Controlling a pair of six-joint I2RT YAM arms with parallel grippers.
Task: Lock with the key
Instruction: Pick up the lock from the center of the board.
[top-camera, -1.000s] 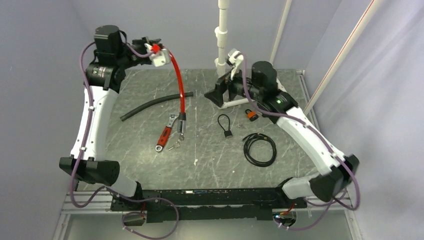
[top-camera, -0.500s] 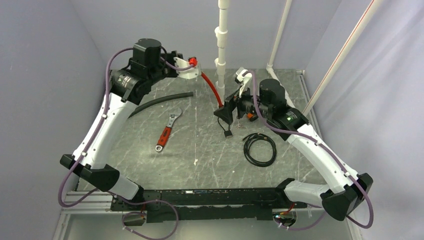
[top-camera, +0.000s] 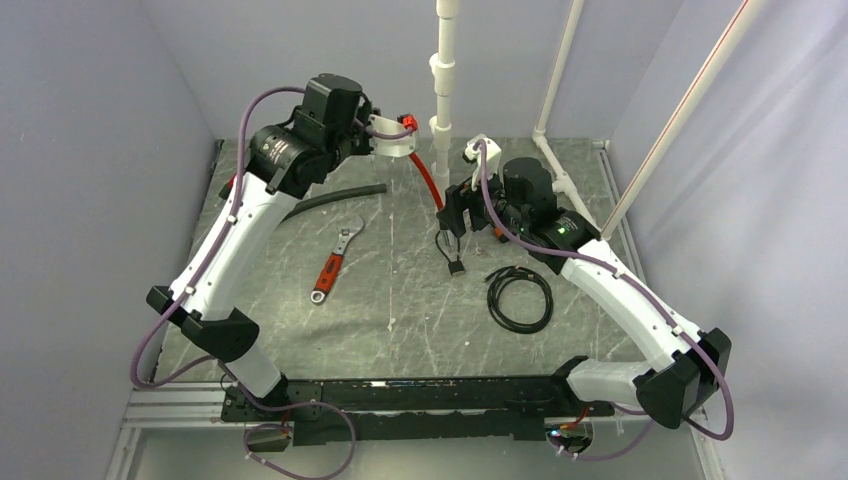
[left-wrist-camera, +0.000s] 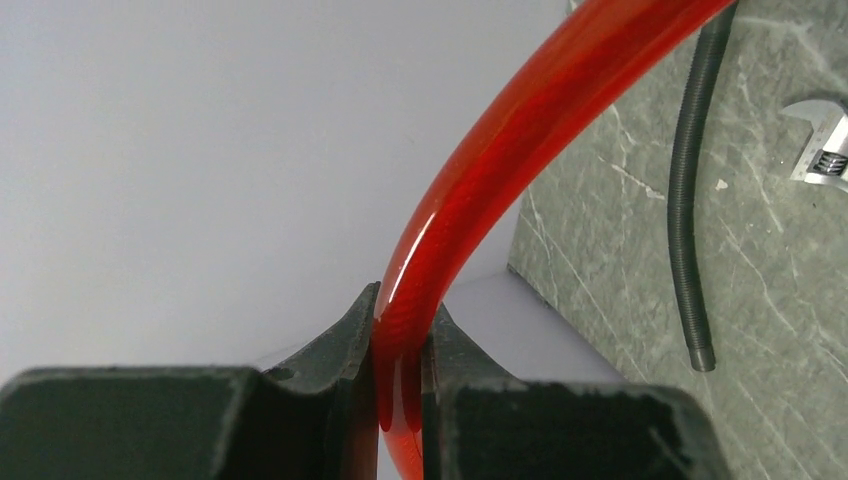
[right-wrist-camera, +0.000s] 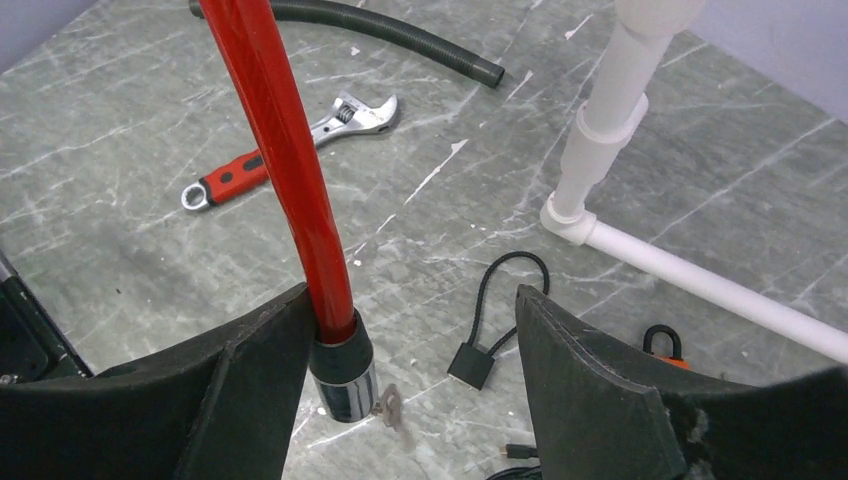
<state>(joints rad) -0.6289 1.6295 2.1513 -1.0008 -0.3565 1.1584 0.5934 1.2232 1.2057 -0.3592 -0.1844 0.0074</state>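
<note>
- Reach of left arm (top-camera: 235, 240): climbs from the near-left base, bends at an elbow close to the left edge, then stretches far and rightward, ending high over the far middle of the table (top-camera: 400, 330).
- Grip of left gripper (top-camera: 397, 143): clamped tight on the red cable (top-camera: 428, 178) partway along its length. In the wrist view, fingers (left-wrist-camera: 345, 345) pinch the glossy sheath from both sides.
- From that grip: curves down and rightward to the right gripper (top-camera: 452, 215).
- Reach of right arm (top-camera: 610, 290): rises from the near-right base, elbow out by the right edge, forearm angled far and leftward, wrist pitched down over the table's middle.
- At the right gripper: jaws spread wide, straddling the red cable's lower end, nothing clamped. Black end cap (right-wrist-camera: 341, 375) just beside the left-hand finger (right-wrist-camera: 250, 385); cannot tell whether touching.
- Place of key (top-camera: 456, 268): hanging above the table at the red cable's lower end cap, in neither gripper. Small and metal, not the black block with the thin cord loop on the table. Seen in the wrist view between the two fingers, right of the end cap.
- Far edge: white pipe stand (top-camera: 443, 80) upright just beyond the right gripper, its foot pipe (right-wrist-camera: 700, 285) lying along the surface, orange padlock (right-wrist-camera: 660, 345) just nearward of that pipe, partly hidden by a finger.
- Right side: coiled black cable (top-camera: 520, 298) near-right of the key, apart from it.
- Left side: wrench (top-camera: 335, 262) well apart from the key, black ribbed hose (top-camera: 335, 200) beyond it.
- Room for moving: bare surface between wrench and black block and along the near strip. Walls close on left, far and right.
</note>
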